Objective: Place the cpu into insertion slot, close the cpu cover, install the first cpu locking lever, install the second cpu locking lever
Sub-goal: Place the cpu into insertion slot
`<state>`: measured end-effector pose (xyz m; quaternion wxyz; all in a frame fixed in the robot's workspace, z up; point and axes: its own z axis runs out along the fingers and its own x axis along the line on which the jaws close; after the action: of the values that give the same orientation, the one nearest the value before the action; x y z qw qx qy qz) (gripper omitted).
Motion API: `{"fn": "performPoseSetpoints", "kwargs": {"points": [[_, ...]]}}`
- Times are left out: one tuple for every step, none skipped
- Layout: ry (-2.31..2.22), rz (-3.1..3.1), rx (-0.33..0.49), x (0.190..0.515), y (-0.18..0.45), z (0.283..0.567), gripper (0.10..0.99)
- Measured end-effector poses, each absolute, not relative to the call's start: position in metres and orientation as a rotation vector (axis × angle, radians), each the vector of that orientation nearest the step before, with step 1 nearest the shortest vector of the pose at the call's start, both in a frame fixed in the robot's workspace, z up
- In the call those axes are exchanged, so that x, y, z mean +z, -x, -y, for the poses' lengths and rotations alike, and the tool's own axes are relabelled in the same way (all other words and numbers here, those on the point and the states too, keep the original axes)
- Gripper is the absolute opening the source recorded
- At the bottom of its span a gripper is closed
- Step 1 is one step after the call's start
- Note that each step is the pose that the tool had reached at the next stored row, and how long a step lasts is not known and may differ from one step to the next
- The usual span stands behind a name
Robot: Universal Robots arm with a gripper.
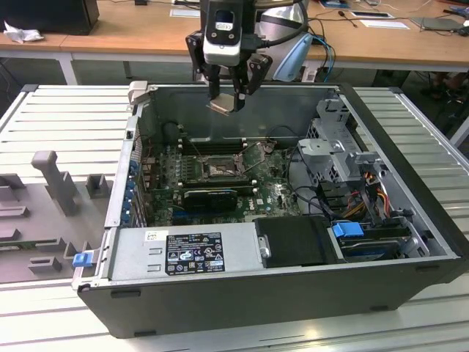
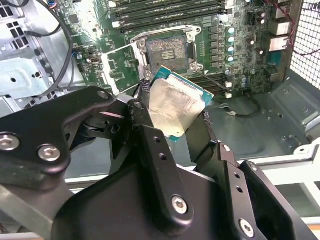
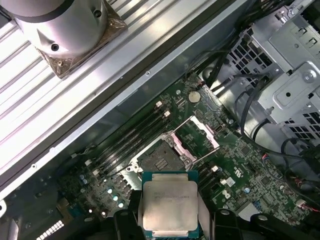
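- I have the gripper [image 1: 226,97] hanging just inside the far wall of the open computer case [image 1: 242,290], well above the motherboard.
- Its fingers [image 2: 152,145] are pressed in on the cpu [image 2: 177,107], pinching it by two opposite edges. The dull metal top faces both wrist cameras.
- In the second wrist view the chip looks turned because of the camera's angle, but it sits square and about level in the grip.
- The insertion slot [image 3: 161,160] lies bare on the board beside the long memory slots [image 3: 125,145], its pin field uncovered and with nothing in it.
- The cpu cover [image 3: 205,133] stands swung up from one side of the slot, so the way in is open. I cannot make out how the two locking levers lie.
- My main worry is a tilt. I judge that if the chip goes down crooked, one corner would meet the pin field first and bend pins.
- The hold is on thin edges only, so a jolt could let the chip slide or drop onto the board.
- The raised cover is close to the slot, and a finger could catch it.
- I cannot tell whether the chip's orientation matches the slot, and a mismatch would stop it seating.
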<state>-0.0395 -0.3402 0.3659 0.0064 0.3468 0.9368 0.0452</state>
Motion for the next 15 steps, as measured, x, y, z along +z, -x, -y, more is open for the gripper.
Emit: {"fn": "performPoseSetpoints", "kwargs": {"points": [[-1.094,-2.928,0.141,0.3659,0.0394,0.3402,0.529],[-1.103,-2.924,0.141,0.3659,0.0394,0.3402,0.529],[-1.114,-2.919,0.141,0.3659,0.0394,0.3402,0.529],[-1.127,-2.914,0.141,0.3659,0.0394,0.3402,0.529],[-1.14,-2.908,0.141,0.3659,0.0394,0.3402,0.529],[-1.153,-2.903,0.141,0.3659,0.0394,0.3402,0.529],[-1.16,-2.9,0.141,0.3659,0.0394,0.3402,0.529],[-1.176,-2.893,0.14,0.3659,0.0394,0.3402,0.529],[-1.191,-2.886,0.14,0.3658,0.0394,0.3402,0.529],[-1.2,-2.882,0.14,0.3658,0.0394,0.3402,0.529],[-1.209,-2.878,0.14,0.3658,0.0394,0.3402,0.529],[-1.216,-2.875,0.14,0.3658,0.0394,0.3402,0.529],[-1.225,-2.871,0.14,0.3658,0.0394,0.3402,0.529],[-1.239,-2.864,0.14,0.3658,0.0394,0.3402,0.529],[-1.249,-2.86,0.14,0.3658,0.0394,0.3402,0.529]]}}
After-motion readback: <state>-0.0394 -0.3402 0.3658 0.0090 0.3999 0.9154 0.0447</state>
